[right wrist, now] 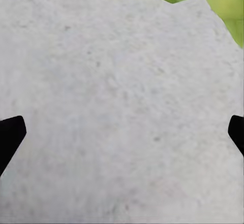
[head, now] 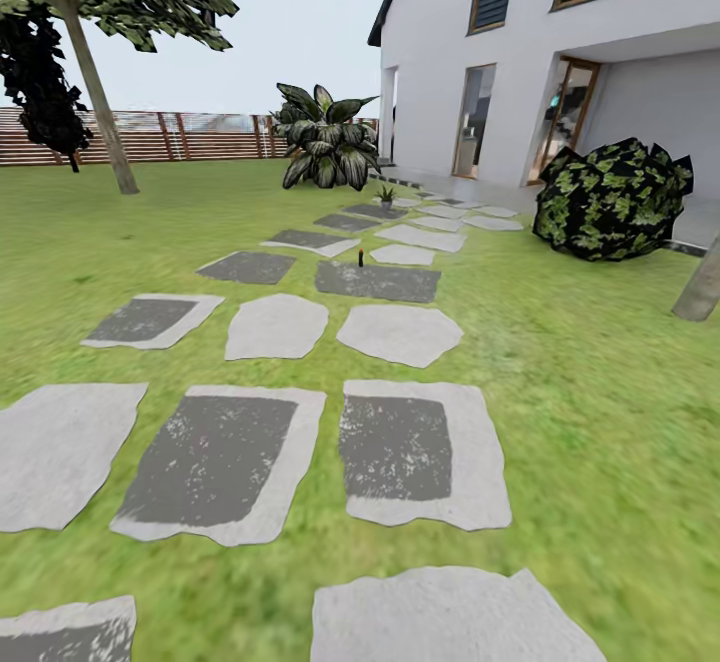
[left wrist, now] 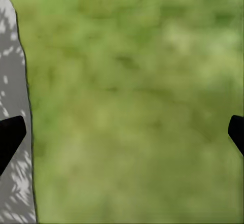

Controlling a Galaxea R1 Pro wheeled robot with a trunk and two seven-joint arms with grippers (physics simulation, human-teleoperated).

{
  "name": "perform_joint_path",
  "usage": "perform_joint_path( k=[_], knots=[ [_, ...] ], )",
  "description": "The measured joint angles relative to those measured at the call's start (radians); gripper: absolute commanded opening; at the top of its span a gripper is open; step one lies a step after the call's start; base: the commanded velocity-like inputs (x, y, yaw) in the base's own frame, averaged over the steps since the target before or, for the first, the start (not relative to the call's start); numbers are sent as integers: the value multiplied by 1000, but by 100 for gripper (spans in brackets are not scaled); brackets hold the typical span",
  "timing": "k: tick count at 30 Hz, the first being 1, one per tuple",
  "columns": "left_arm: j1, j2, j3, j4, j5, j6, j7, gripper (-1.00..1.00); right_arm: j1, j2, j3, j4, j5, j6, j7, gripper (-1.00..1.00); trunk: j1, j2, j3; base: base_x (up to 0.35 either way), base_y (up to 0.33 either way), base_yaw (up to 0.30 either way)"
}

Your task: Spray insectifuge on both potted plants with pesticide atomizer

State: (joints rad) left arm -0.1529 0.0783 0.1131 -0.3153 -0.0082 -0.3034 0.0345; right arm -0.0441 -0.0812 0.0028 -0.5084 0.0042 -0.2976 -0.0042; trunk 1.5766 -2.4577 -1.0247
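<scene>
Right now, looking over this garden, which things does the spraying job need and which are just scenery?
For the job:
atomizer, standing on a dark paving slab
small potted plant, farther up the path

Just scenery:
stepping stones
big striped-leaf shrub
dark bush
tree
fence
house

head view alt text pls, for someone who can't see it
A small dark pesticide atomizer stands far off on a stepping-stone path crossing a lawn toward a white house. One small potted plant sits further along the path, near a big striped-leaf shrub.
</scene>
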Motion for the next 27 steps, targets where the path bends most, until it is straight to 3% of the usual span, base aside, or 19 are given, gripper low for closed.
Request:
perform_joint_path(
  k=[27],
  knots=[
    [0, 0, 0, 0, 1, 0, 0, 100, 0, 2, 0, 0, 0, 0, 0, 100, 0, 0, 0, 337, 0, 0]
  ],
)
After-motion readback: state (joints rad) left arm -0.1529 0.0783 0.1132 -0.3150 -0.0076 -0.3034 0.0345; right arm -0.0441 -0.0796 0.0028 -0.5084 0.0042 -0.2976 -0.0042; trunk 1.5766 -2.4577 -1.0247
